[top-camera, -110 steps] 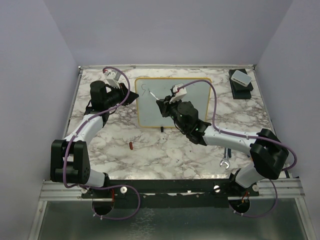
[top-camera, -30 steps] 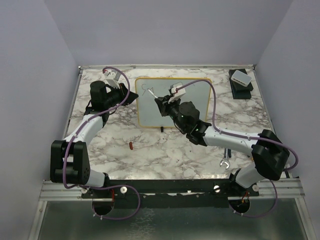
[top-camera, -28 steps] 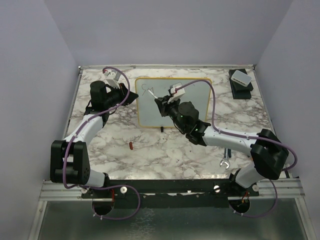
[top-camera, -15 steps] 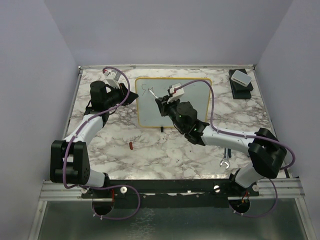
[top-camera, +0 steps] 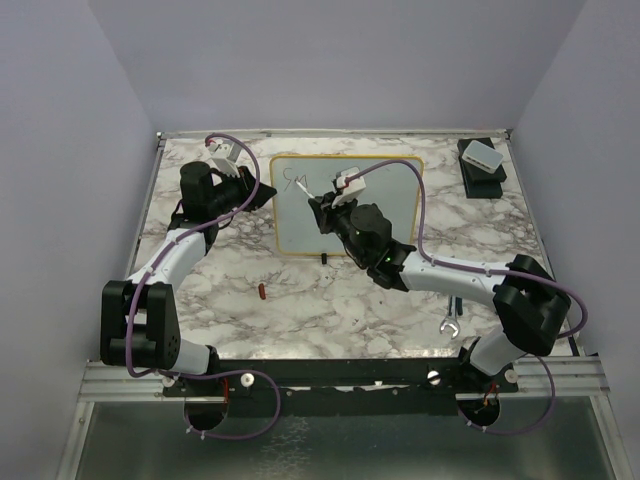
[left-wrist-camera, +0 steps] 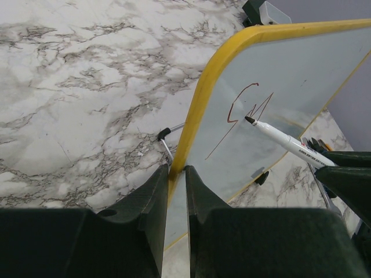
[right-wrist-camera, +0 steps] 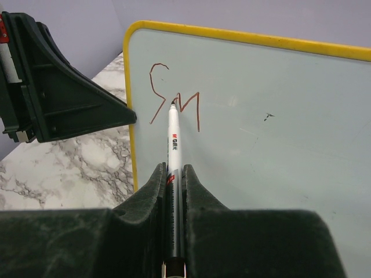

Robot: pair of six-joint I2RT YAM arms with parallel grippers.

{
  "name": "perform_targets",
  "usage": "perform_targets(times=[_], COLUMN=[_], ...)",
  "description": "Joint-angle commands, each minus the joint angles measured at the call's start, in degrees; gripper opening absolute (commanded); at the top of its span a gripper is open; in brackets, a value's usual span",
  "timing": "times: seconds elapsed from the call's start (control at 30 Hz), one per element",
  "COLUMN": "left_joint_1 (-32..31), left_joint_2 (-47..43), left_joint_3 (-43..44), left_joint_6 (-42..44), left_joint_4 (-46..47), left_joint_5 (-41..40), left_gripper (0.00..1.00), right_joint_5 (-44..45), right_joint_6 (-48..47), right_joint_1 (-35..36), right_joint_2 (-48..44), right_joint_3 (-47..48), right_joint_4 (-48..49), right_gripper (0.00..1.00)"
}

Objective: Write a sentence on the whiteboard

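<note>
The whiteboard [top-camera: 400, 190] stands tilted at the table's back middle, with a pale glossy face [right-wrist-camera: 278, 116] and a yellow rim [left-wrist-camera: 200, 110]. My left gripper [top-camera: 262, 195] is shut on its left edge, the rim pinched between the jaws [left-wrist-camera: 177, 169]. My right gripper [top-camera: 318, 205] is shut on a white marker [right-wrist-camera: 174, 139], whose dark tip touches the board. Of the sentence [right-wrist-camera: 177, 101], only reddish-brown strokes like "Sm" show near the top left corner [left-wrist-camera: 246, 104]. The marker [left-wrist-camera: 284, 141] reaches in from the right in the left wrist view.
A small white box on a black base [top-camera: 483, 160] sits at the back right. A red cap [top-camera: 262, 292] and a small black piece [top-camera: 325, 259] lie in front of the board. A wrench [top-camera: 450, 322] lies near the right arm's base.
The right gripper has shifted slightly with the marker, and more strokes now stand beside the first letter. The left gripper keeps its hold on the board's edge.
</note>
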Motion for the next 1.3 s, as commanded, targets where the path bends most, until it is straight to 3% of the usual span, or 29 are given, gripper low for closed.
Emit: perform_targets(times=[0.0, 0.67, 0.93, 1.27], left_joint_1=[0.0, 0.01, -0.01, 0.03], left_joint_2=[-1.54, -1.47, -1.36, -1.41], left_joint_3=[-0.62, -0.57, -0.62, -0.71], left_joint_6=[0.54, 0.54, 0.46, 0.46], left_joint_4=[-0.18, -0.14, -0.11, -0.12], left_joint_5=[1.25, 1.2, 0.72, 0.72], left_gripper=[0.19, 0.19, 0.19, 0.18], right_joint_5=[0.29, -1.32, -4.99, 3.84], right_joint_6=[1.17, 2.55, 0.74, -1.39], right_joint_1=[0.24, 0.25, 0.26, 0.2], right_joint_2=[1.12, 1.22, -6.08, -10.0], right_joint_3=[-0.56, -1.81, -4.71, -5.04], right_joint_4=[-1.14, -1.85, 0.47, -2.52], right_gripper=[0.01, 0.01, 0.01, 0.01])
